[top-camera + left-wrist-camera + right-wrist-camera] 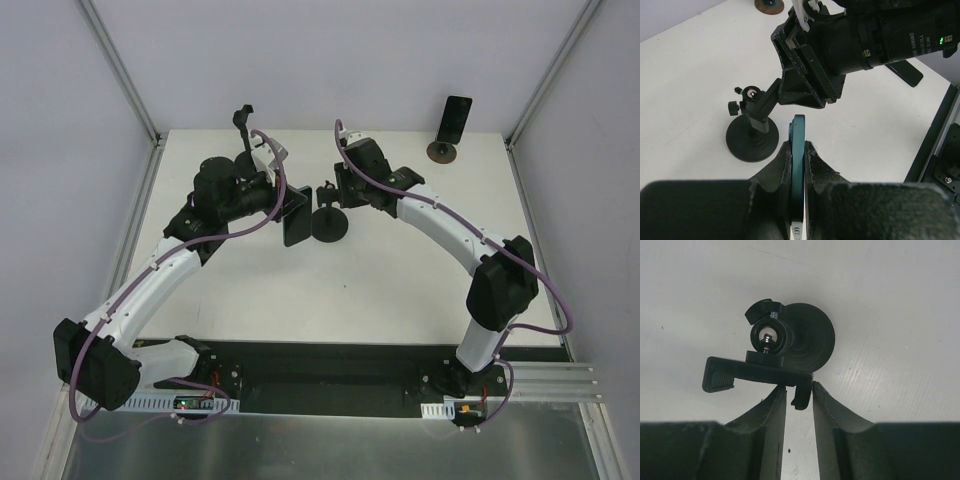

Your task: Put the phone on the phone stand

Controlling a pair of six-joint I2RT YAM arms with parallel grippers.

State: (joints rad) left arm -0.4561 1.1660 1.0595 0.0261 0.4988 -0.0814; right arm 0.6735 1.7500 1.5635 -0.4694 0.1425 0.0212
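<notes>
The left gripper [798, 148] fills the foreground of its own wrist view. Its two dark fingers [777, 167] are clenched on the phone [799, 127], a teal slab seen edge-on and standing upright between the pads. The phone is off the phone stand [752, 136]. From above it hangs just beside the stand's round black base [332, 226], on that base's left and apart from the cradle. (Whether its lower edge touches the table [400, 290] cannot be told.)

In the right wrist view the right gripper [799, 386] looks down at a slant on the stand. The cradle [757, 371], a black bar with a hooked end on the left, lies across the ball joint. A small tab [801, 396] at the bar's lower edge sits between the fingertips. The jaws stand narrowly apart, close on either side of that tab; whether they press it or merely flank it I cannot tell.

The stand is near the middle of the white table, between the two wrists. At the back right edge a second phone [457, 118] leans upright on a brown-based stand [443, 151]. At the back left a bare black stand [244, 125] rises behind the left arm.
</notes>
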